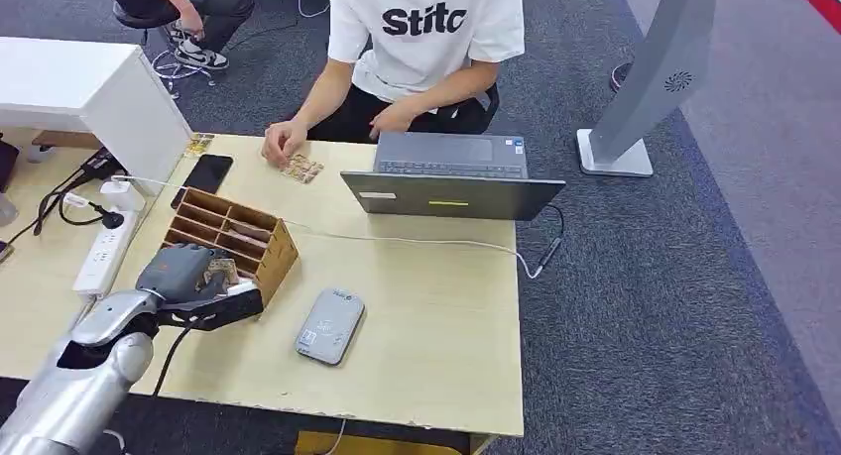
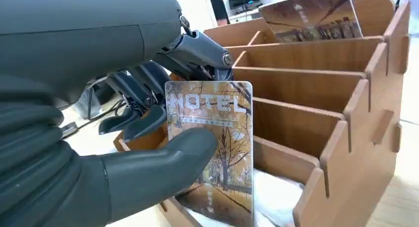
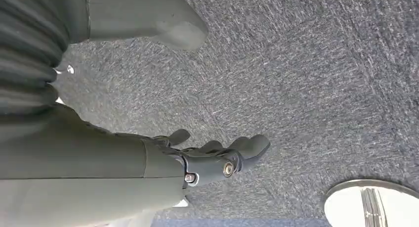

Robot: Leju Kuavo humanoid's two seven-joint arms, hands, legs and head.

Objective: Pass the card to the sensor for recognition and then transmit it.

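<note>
While the left hand [image 2: 123,138] sits at the near end of the wooden slotted card rack [image 1: 238,239], its thumb and dark fingers pinch a hotel key card [image 2: 215,148] printed with autumn trees, held upright just at the rack's nearest slot. Another card [image 2: 311,14] stands in a far slot. On the bench [image 1: 436,356], the grey card sensor [image 1: 330,325] lies flat just beside the rack, apart from the hand. Further back stand an open laptop [image 1: 451,177], a black phone [image 1: 203,174] and a white power strip [image 1: 104,257]; a seated person's hand [image 1: 283,143] rests by loose cards [image 1: 302,168]. The right hand [image 3: 217,158] hangs over grey carpet [image 3: 306,88], fingers loosely apart, holding nothing.
</note>
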